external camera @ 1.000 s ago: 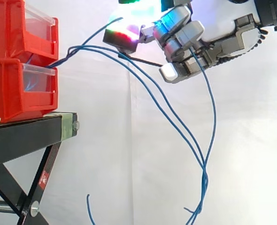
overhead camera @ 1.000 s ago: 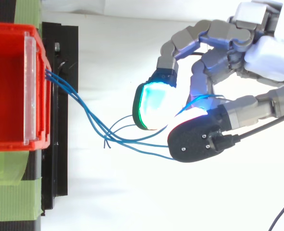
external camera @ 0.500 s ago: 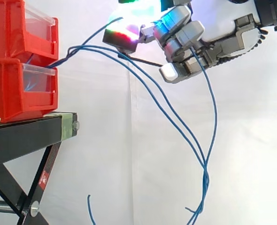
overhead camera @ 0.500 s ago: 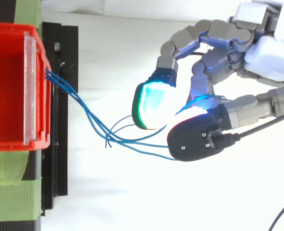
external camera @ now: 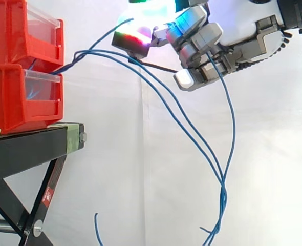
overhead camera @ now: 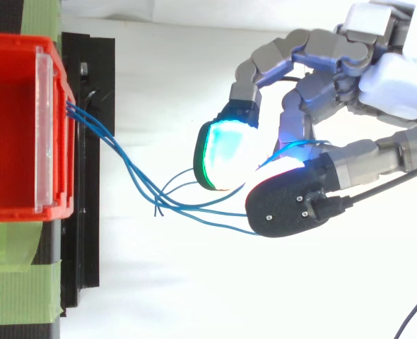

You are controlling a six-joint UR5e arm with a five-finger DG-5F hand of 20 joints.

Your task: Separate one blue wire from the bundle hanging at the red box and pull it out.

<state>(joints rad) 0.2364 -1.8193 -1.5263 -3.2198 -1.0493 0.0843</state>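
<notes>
One wire (external camera: 234, 133) is being pinched in the curled fingers of the hand (external camera: 207, 48), well right of the red box (external camera: 7, 102). The wire (overhead camera: 132, 173) is being held strung leftward to the box, so the pull is being lined up rightward.

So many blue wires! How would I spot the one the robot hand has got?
Find the red boxes on the black stand; blue wires leave them and sag rightwards. The held wire hangs almost straight down from the curled fingers of the robot hand, unlike the two sagging side by side.
</notes>
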